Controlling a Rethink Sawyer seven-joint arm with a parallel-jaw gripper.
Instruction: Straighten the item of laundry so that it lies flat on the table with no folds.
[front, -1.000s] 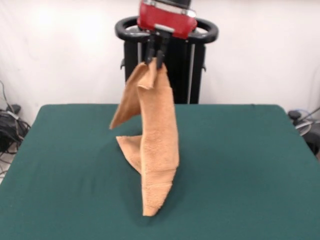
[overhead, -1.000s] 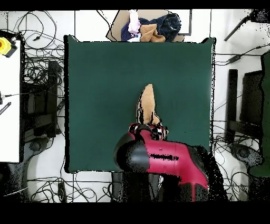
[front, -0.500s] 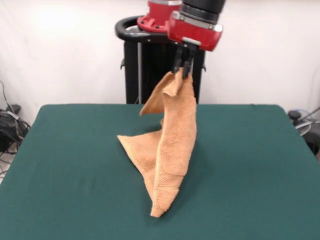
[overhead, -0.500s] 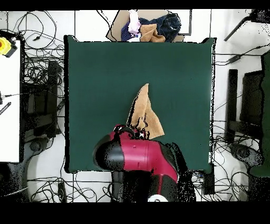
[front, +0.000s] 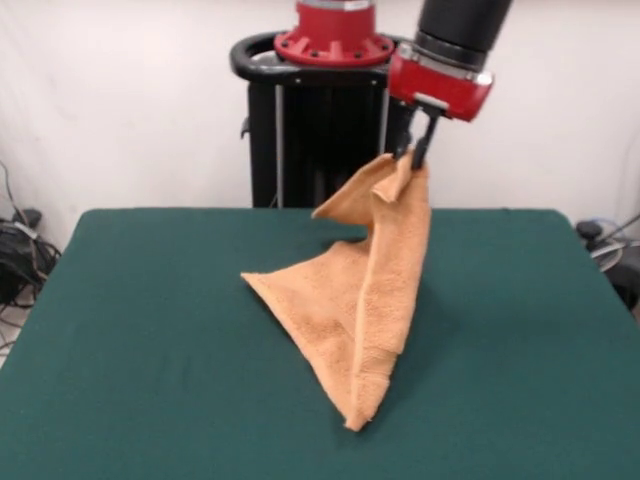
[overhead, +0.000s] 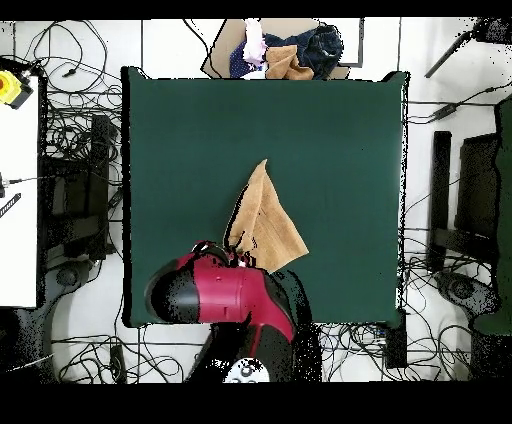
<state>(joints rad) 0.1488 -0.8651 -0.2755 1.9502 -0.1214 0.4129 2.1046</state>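
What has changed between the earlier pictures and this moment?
In the front view the pincer has swung steadily toward the picture's right, dragging the towel with it, so more cloth now spreads on the table. The grip on the towel's top stayed shut throughout, and the towel's low end stayed on the table.

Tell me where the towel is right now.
In the front view the towel hangs by one corner from the gripper, right of the table's centre, its lower part resting on the green cloth.

dark green table (front: 140, 330) carries the orange towel's (front: 340, 310) lower folds.
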